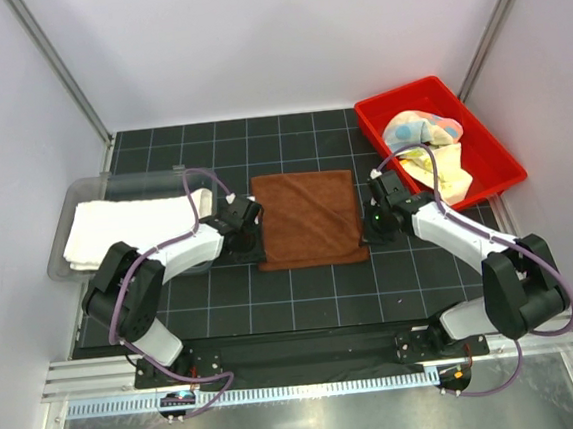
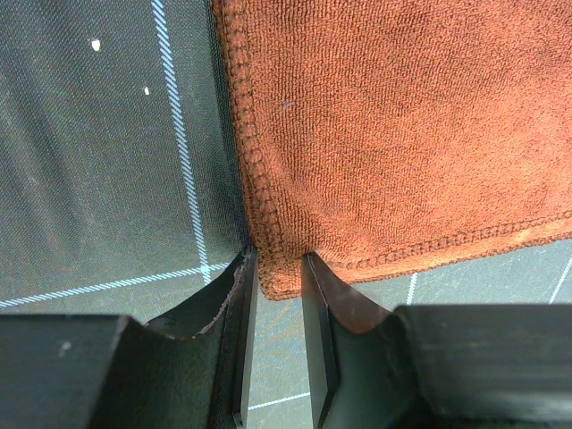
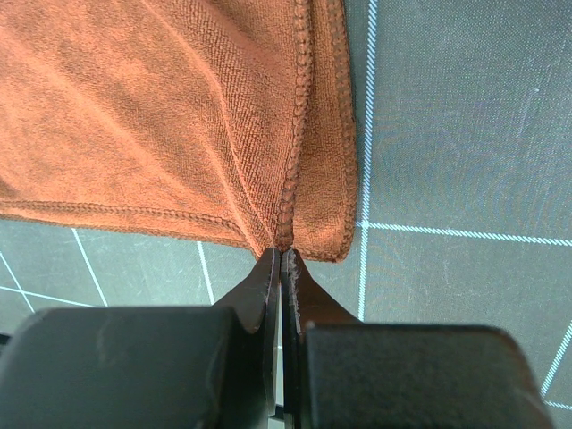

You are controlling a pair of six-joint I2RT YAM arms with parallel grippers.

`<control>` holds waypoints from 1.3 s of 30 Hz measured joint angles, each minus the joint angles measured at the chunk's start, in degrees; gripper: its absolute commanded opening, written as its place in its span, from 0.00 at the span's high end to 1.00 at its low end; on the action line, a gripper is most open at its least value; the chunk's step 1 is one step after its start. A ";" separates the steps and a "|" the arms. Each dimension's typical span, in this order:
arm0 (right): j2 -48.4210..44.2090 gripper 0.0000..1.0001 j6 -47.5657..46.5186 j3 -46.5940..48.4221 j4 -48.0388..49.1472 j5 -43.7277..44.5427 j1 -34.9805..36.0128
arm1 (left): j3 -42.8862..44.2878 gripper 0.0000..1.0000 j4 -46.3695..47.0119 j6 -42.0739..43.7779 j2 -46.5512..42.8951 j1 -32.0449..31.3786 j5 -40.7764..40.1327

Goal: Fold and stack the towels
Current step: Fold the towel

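A brown towel [image 1: 307, 218] lies flat in the middle of the black grid mat. My left gripper [image 1: 241, 236] is at its near-left corner. In the left wrist view the gripper [image 2: 279, 265] is open a little, and the brown towel's [image 2: 402, 134] corner lies between the two fingertips on the mat. My right gripper [image 1: 375, 225] is at the near-right corner. In the right wrist view it [image 3: 282, 253] is shut on the stitched hem of the brown towel [image 3: 161, 116], which puckers into a ridge there. A cream-white towel [image 1: 117, 227] lies folded at the left.
The white towel rests in a clear plastic bin [image 1: 65, 209] at the mat's left edge. A red bin [image 1: 493, 161] at the back right holds a pastel multicoloured towel [image 1: 419, 128] and a yellow one [image 1: 443, 173]. White walls enclose the table.
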 measured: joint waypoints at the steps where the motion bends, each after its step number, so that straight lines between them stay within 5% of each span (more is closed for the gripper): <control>1: 0.20 0.99 0.00 0.00 0.02 0.00 0.00 | 0.00 0.71 0.00 0.00 0.00 0.00 0.00; 39: 1.03 0.99 -0.02 -0.68 1.29 0.20 0.24 | 1.18 0.72 2.78 -0.26 0.33 -1.03 0.07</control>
